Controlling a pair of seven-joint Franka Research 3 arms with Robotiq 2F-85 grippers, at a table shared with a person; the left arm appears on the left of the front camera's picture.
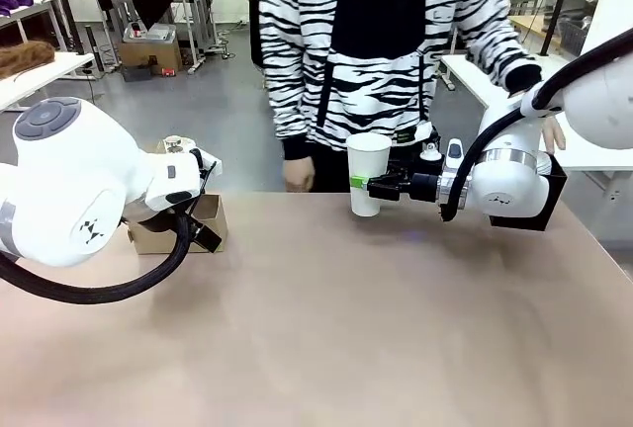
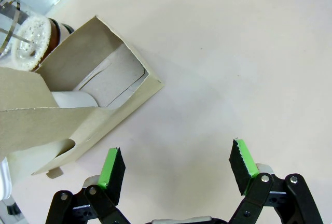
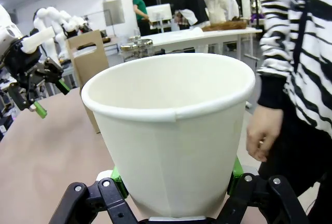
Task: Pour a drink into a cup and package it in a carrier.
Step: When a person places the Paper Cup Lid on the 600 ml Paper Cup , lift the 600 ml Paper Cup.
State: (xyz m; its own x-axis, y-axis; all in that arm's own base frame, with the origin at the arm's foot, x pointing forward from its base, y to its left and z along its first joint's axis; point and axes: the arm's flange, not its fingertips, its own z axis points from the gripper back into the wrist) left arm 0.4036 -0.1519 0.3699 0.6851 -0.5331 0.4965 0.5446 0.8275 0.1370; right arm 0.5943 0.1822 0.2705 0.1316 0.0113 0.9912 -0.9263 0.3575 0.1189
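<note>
Closest to the camera is the big white left arm (image 1: pixel 69 190), at 9 o'clock in the front view. Its left gripper (image 2: pixel 176 152) is spread wide, green pads (image 2: pixel 111 167) far apart, over bare table (image 2: pixel 233 53). From that gripper the brown cardboard carrier (image 2: pixel 78 58) lies at 10 o'clock. Its low edge comes near one pad but stays apart from it. A glass carafe (image 2: pixel 21 32) with a metal band stands just past the carrier, at 11 o'clock, and a rim of brown drink (image 2: pixel 53 33) shows in it. From 12 to 3 o'clock the table is open. The right gripper (image 1: pixel 362 188) squeezes a white paper cup (image 1: pixel 368 162) from both sides (the cup stands straight up). That is at 1 o'clock in the front view, near the table's far edge. The person's hand (image 1: pixel 297 172) hangs just beyond that edge, near the cup but not touching it. Between the two arms the wide middle of the table is open.
</note>
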